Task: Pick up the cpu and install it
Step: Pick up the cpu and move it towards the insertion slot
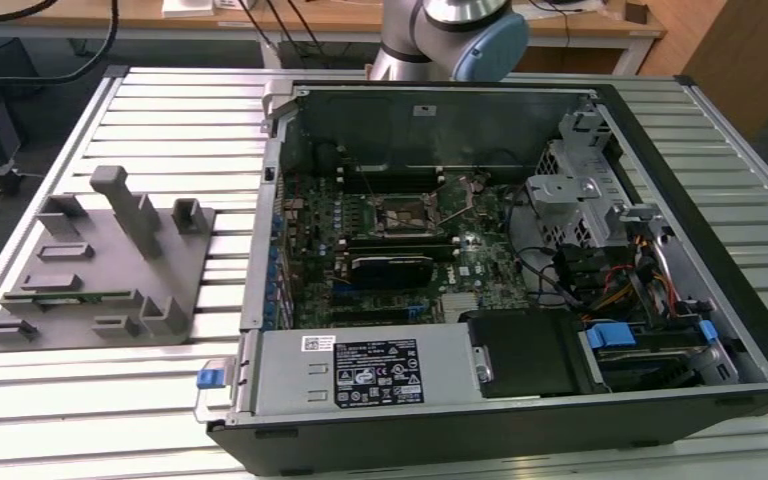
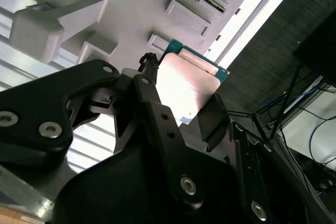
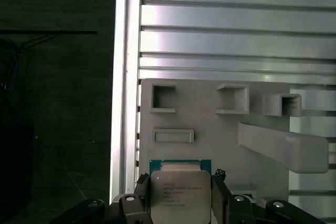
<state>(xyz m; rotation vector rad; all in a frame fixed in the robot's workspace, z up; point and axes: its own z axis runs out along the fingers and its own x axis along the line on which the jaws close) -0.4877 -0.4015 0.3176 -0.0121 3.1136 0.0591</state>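
The cpu [image 3: 181, 195], a flat square chip with a shiny silver top and a green rim, sits between the two black fingers of my gripper [image 3: 180, 182], which is shut on its opposite edges. The second wrist view shows the same grip, with the cpu [image 2: 186, 85] between the fingers of the gripper [image 2: 184, 95]. Behind it lies the grey fixture plate [image 3: 210, 129] with its raised blocks and pockets. In the exterior view the open computer case [image 1: 704, 250] holds the motherboard, with the black square socket frame [image 1: 400, 212] near its middle.
The grey fixture [image 1: 104, 265] lies on the ribbed metal table [image 1: 157, 110] at the exterior view's left, beside the case. The arm's base [image 1: 444, 35] stands behind the case. Cables, a drive cage [image 1: 578, 195] and a power supply [image 1: 371, 372] crowd the case.
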